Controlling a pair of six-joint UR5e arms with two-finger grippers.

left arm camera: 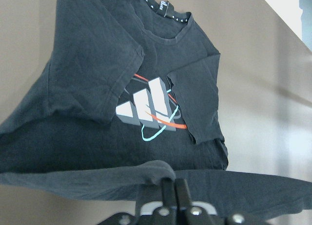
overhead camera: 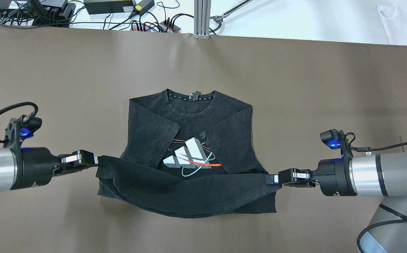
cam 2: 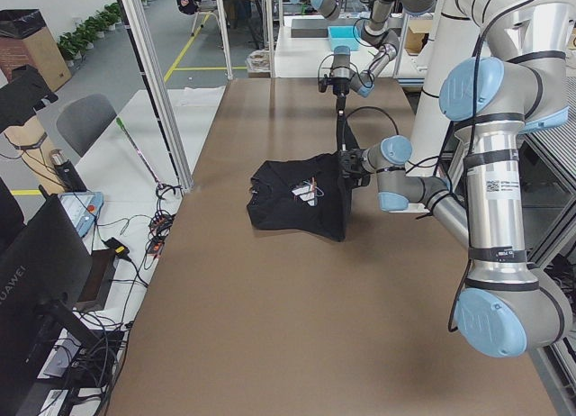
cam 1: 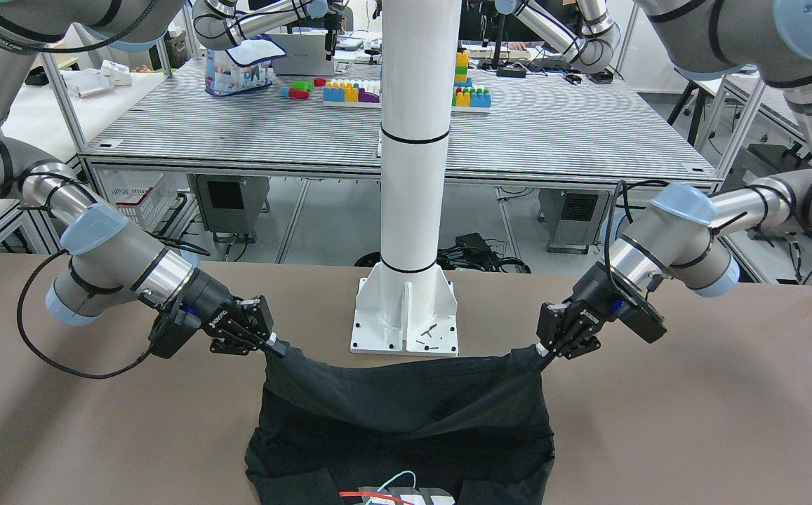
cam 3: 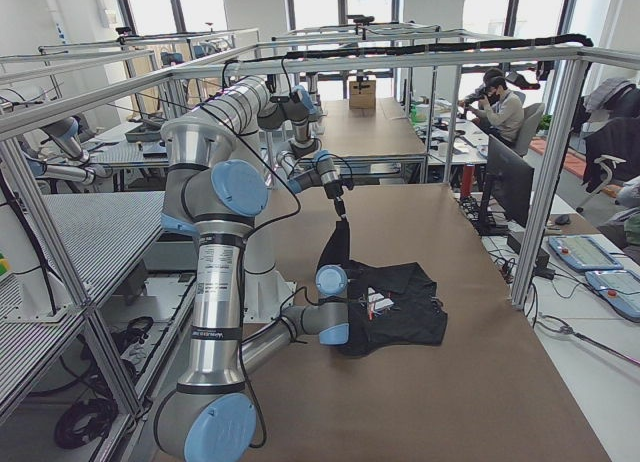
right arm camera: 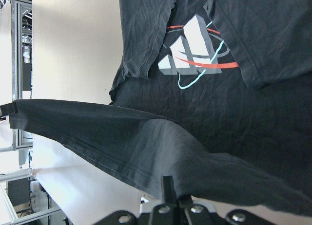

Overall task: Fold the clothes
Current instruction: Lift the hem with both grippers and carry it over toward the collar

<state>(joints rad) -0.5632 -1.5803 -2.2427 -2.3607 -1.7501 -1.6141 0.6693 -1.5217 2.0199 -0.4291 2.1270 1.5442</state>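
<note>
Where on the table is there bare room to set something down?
Bare table runs between the collar of the shirt and the far edge. Crowded: the middle band, where the left pincer and right pincer hold the lifted hem.

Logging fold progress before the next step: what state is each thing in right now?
T-shirt: print up on the table, sleeves folded inward, bottom hem lifted and sagging.
Left gripper: shut on one hem corner.
Right gripper: shut on the other hem corner.

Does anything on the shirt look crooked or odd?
Yes. The lifted hem of the T-shirt sags in the middle and looks slanted from overhead: the left pincer holds it nearer the collar than the right pincer.
</note>
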